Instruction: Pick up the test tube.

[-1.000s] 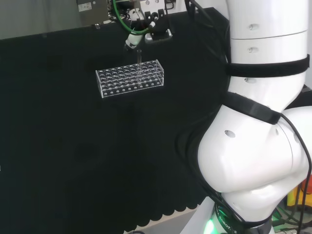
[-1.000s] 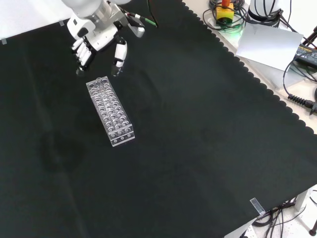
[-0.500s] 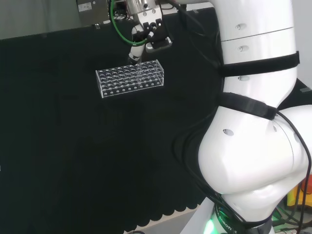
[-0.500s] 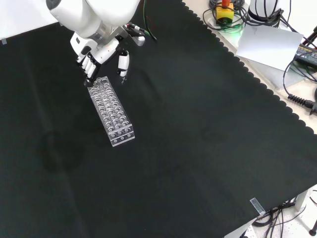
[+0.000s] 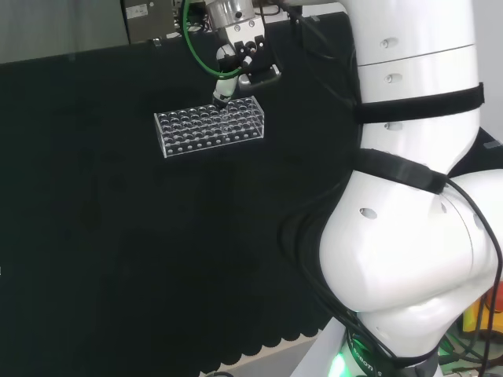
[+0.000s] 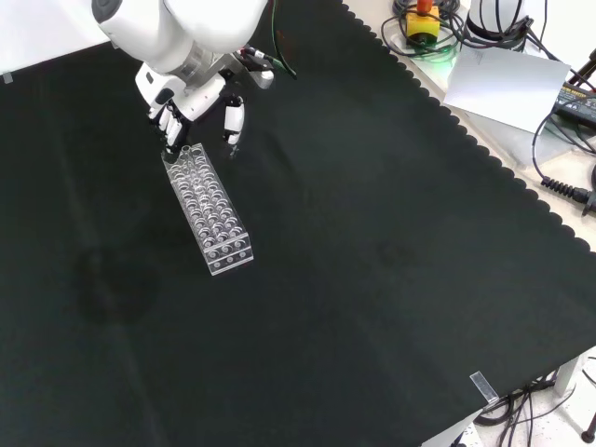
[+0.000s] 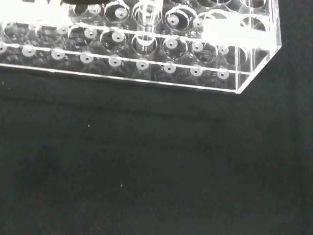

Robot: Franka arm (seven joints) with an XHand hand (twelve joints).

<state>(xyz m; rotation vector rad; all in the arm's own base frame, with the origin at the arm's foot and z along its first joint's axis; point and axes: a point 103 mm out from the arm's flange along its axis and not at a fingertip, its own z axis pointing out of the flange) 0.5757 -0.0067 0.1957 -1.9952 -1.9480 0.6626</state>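
One clear rack [image 6: 207, 207], hand [image 6: 191, 93] at its far end, bare cloth [image 6: 391, 279] around

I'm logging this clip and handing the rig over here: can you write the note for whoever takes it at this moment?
Hand: above the far end of the clear rack, fingers pointing down at it; I cannot tell whether they have closed on anything.
Test tube: upright in the rack, near its back row in the head view, right under the hand.
Done: the hand is above the tube.
Left: grasp the tube and lift it out of the rack.
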